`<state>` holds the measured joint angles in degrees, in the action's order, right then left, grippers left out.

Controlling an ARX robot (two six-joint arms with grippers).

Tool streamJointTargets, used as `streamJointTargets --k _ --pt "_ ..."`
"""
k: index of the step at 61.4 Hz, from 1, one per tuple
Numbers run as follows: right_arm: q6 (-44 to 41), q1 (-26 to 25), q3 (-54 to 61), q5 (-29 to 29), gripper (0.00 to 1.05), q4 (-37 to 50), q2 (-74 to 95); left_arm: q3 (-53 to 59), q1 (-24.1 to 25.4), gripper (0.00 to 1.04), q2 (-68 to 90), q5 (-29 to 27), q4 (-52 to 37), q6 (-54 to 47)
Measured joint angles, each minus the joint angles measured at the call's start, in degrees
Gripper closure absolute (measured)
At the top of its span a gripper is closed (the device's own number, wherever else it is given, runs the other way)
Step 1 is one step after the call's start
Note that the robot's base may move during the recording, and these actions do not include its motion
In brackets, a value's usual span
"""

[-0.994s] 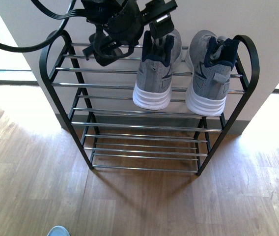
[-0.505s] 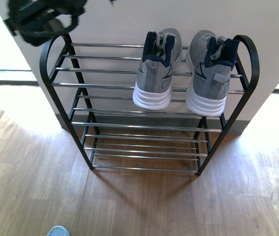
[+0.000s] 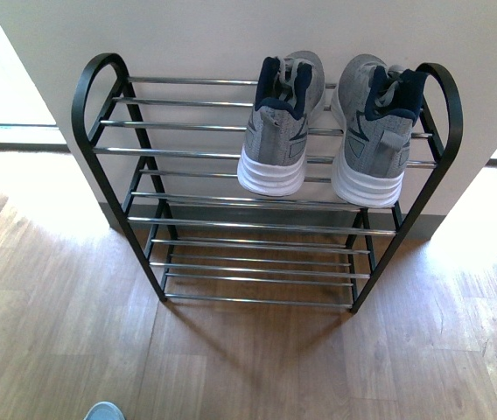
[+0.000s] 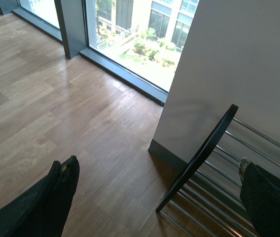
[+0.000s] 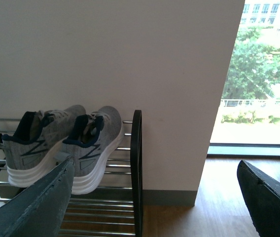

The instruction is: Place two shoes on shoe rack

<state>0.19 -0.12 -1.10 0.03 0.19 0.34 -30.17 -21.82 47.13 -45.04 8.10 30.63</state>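
Note:
Two grey mesh shoes stand side by side on the top tier of the shoe rack [image 3: 100,150], toes to the wall: one [image 3: 279,122] near the middle, the other [image 3: 375,127] by the right end. The right wrist view shows both shoes [image 5: 44,143] [image 5: 93,145] from the rack's [image 5: 136,173] right end. Neither arm shows in the front view. My left gripper [image 4: 157,177] is open and empty, off the rack's [image 4: 199,153] left end. My right gripper [image 5: 155,190] is open and empty, beside the rack's right end frame.
The rack stands against a white wall [image 3: 205,39] on a wooden floor [image 3: 257,367]. Its left half and lower tiers [image 3: 257,254] hold nothing. A pale rounded object [image 3: 104,411] peeks in at the bottom edge. Floor-level windows [image 4: 140,44] [image 5: 263,98] flank the wall.
The dark arm that hung over the rack's top left a second ago has swung left and up, out of the front view. The shoes have not moved.

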Motion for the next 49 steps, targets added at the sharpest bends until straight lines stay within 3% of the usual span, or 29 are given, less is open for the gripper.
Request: streamJointTargets --k 8,11,13,20,26,37,40,45,49 --pt "0.0 0.0 0.0 0.0 0.09 0.0 0.0 0.7 -0.2 0.1 -3.4 -0.9 0.8 -0.7" --pt "0.0 0.0 0.0 0.0 0.09 0.0 0.0 7.5 3.6 0.22 -7.0 15.4 -14.1 -10.4" --pt "0.0 0.0 0.0 0.0 0.09 0.0 0.0 10.3 5.0 0.28 -8.5 20.9 -19.3 -14.4" --pt "0.0 0.0 0.0 0.0 0.09 0.0 0.0 15.6 8.4 0.47 -12.8 31.8 -27.7 -24.5" --pt "0.0 0.0 0.0 0.0 0.09 0.0 0.0 19.5 11.6 0.72 -16.3 35.2 -28.0 -28.5" --pt "0.0 0.0 0.0 0.0 0.09 0.0 0.0 22.6 14.5 1.02 -20.3 37.9 -27.3 -29.6" --pt "0.0 0.0 0.0 0.0 0.09 0.0 0.0 23.2 15.0 1.04 -21.3 38.4 -26.9 -29.8" --pt "0.0 0.0 0.0 0.0 0.09 0.0 0.0 24.3 19.6 1.03 -23.4 44.4 -25.9 -30.0" --pt "0.0 0.0 0.0 0.0 0.09 0.0 0.0 25.3 21.6 1.03 -25.5 44.5 -24.9 -30.0"
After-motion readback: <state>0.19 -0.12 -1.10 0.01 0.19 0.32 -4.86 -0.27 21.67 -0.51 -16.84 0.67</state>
